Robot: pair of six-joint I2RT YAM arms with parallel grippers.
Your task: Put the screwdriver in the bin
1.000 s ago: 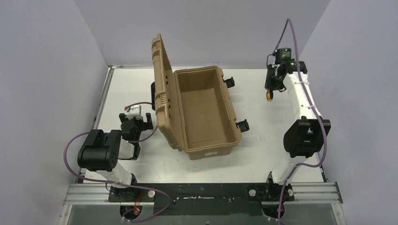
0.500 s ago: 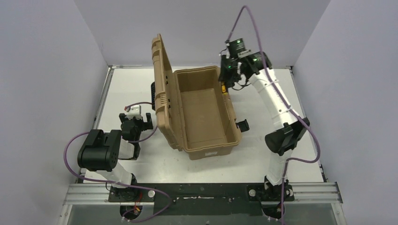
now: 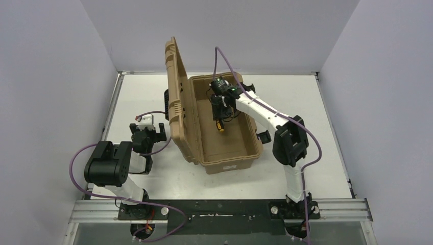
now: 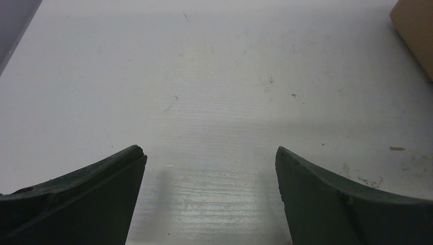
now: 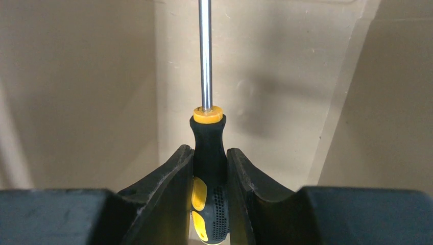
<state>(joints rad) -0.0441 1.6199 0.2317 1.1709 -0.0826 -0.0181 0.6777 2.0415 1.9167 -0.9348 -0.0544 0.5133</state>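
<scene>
The bin (image 3: 254, 133) is a large tan case with its ribbed lid standing open at the left. My right gripper (image 3: 219, 116) hangs inside the bin's opening, over its far half, and is shut on the screwdriver (image 3: 220, 125). In the right wrist view the black-and-yellow handle (image 5: 209, 153) sits clamped between both fingers, and the silver shaft (image 5: 205, 51) points away toward the bin's tan inner wall (image 5: 76, 87). My left gripper (image 3: 148, 133) rests left of the bin, open with nothing between its fingers (image 4: 92, 194).
The bin's black latches (image 3: 264, 136) stick out on its right side. A corner of the bin (image 4: 416, 30) shows at the upper right of the left wrist view, over the white tabletop (image 4: 219, 92). Grey walls close in the table on three sides.
My right arm has swung left from the table's far right corner, carrying the screwdriver over the bin's right rim and down into its opening. The left arm has not moved.
</scene>
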